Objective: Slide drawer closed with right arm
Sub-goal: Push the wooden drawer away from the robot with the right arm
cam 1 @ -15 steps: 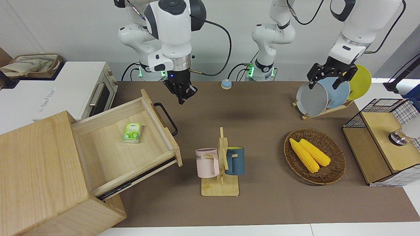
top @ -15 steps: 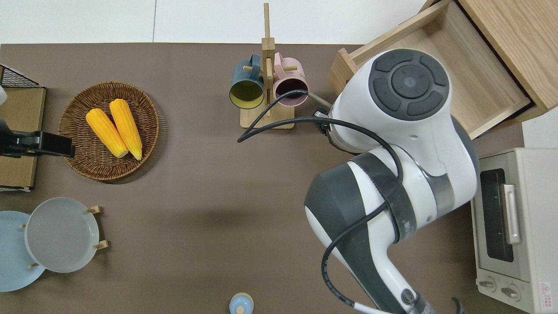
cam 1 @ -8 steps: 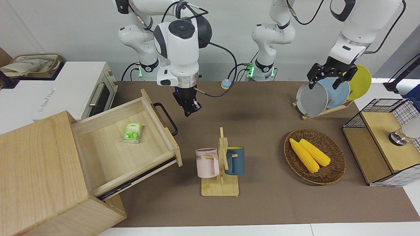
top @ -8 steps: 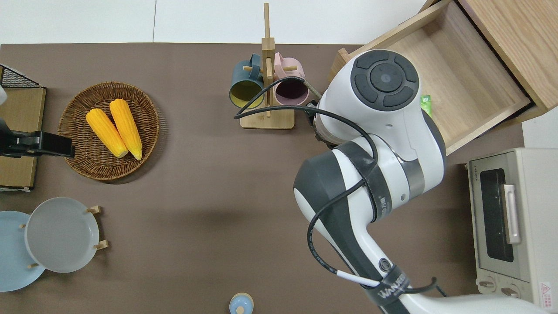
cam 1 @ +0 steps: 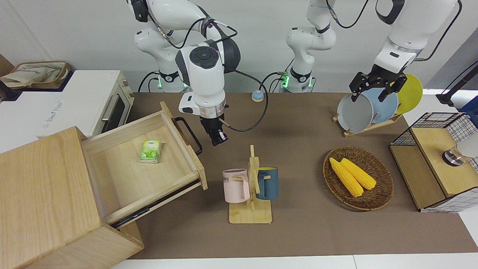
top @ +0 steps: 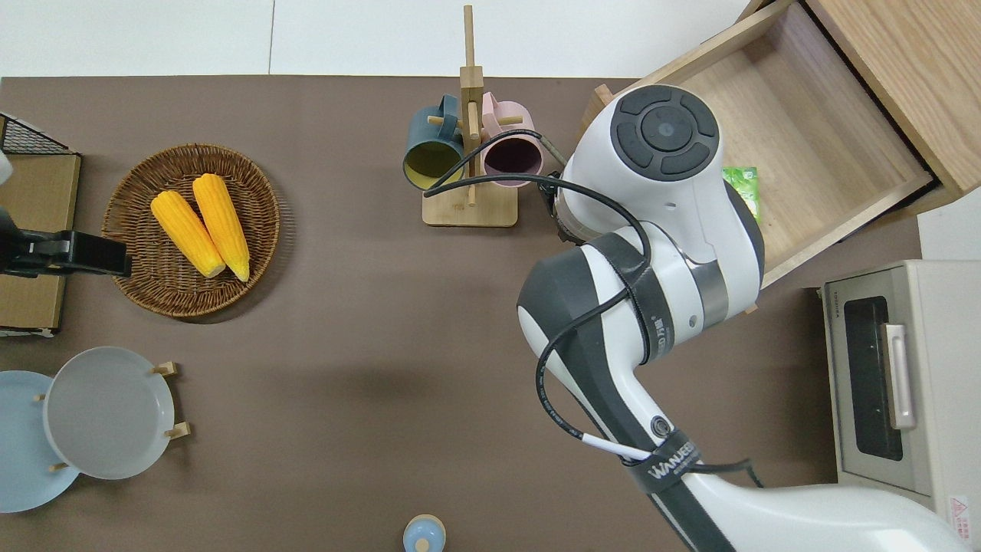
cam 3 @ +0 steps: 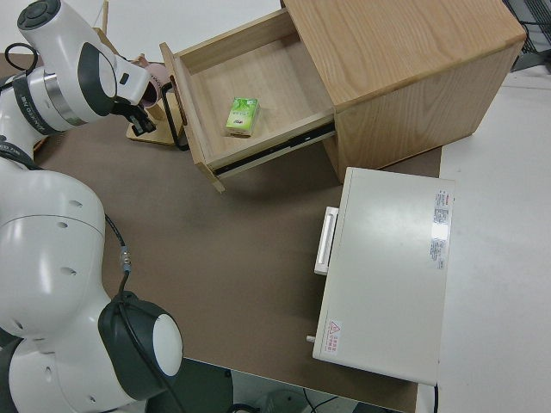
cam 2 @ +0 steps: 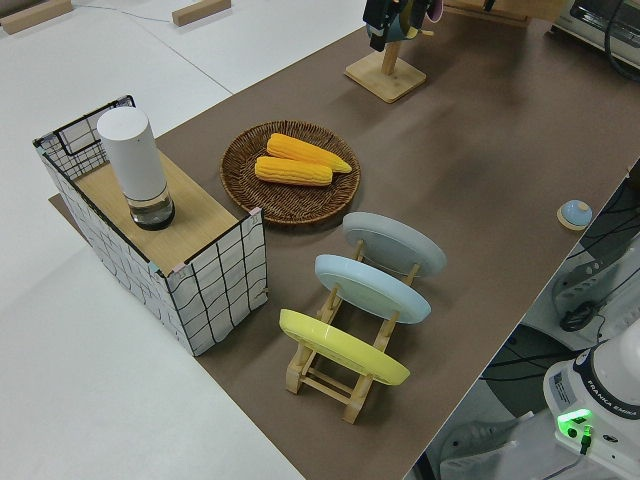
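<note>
While its black two-finger right gripper point(cam 1: 218, 141), fingers together, has descended beside the black loop handle point(cam 1: 189, 135), the pale-wood drawer point(cam 1: 149, 164) remains open, unpushed.

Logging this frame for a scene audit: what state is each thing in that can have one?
drawer: pulled open, a green packet inside
right gripper: near the drawer handle, not touching
oven: door shut
mugs: hung on the rack
plates: upright in their rack
left arm: parked
</note>
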Motion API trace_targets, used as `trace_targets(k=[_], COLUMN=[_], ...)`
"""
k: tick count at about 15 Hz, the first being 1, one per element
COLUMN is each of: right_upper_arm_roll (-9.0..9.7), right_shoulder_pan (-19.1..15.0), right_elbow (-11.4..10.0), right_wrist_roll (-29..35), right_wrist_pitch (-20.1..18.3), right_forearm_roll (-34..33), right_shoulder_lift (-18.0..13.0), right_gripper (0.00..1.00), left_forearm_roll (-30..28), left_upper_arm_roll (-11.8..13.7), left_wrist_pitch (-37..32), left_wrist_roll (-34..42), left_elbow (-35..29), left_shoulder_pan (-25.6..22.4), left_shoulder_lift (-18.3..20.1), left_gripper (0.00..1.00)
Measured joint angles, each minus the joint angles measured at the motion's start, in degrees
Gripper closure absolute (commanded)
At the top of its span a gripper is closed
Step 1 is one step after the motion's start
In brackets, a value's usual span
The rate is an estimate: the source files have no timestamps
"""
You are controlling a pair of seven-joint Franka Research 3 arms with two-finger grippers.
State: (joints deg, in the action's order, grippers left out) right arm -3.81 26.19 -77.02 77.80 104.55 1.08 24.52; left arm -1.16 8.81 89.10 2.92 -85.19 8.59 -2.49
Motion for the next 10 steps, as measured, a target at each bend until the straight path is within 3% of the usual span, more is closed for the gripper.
trace_targets(k=[10], right_upper_arm_roll=[-0.32], right_shoulder_pan=[-2.08], right_elbow=[0.03], right_wrist_roll=[0.0], right_wrist_pitch=[3.97], right_forearm_roll=[-0.6], right_shoulder_lift=[0.97], right_gripper=[1.0], left_forearm_roll=[0.0], left_upper_arm_roll=[0.0], left_wrist_pitch=[0.0], left_wrist_roll=[0.0], left_elbow=[0.0], left_shoulder_pan=[0.0], left_shoulder_lift=[0.0], left_gripper=[0.0])
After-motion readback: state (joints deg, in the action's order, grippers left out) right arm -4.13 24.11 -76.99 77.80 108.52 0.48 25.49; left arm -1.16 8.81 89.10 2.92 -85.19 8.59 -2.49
